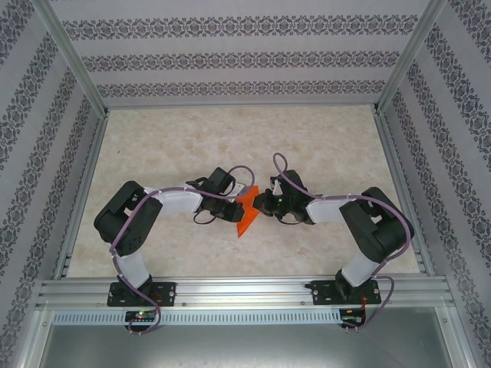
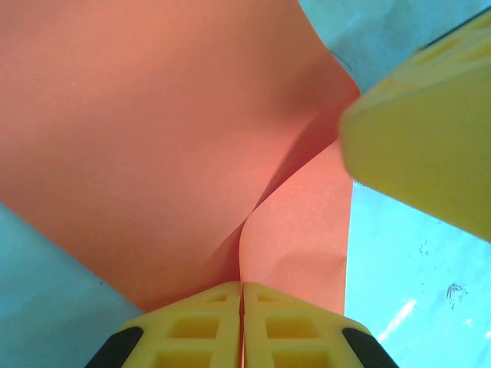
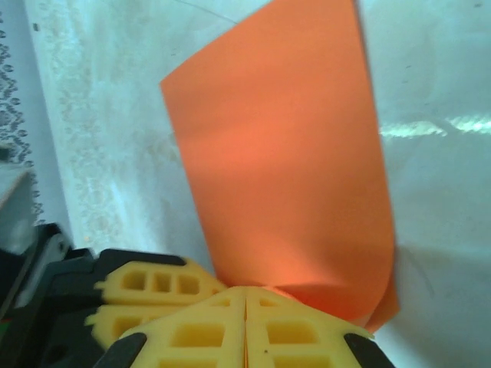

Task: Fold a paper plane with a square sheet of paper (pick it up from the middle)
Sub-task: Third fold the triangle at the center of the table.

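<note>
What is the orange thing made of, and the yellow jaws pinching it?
The orange sheet looks like thin matte paper: it bends and creases softly. The yellow jaws look like matte moulded plastic or firm rubber, with square hollow pockets; which one, the look leaves open.

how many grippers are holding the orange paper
2. The left gripper is shut on the orange paper from the left; the right gripper is shut on it from the right, facing it.
</note>
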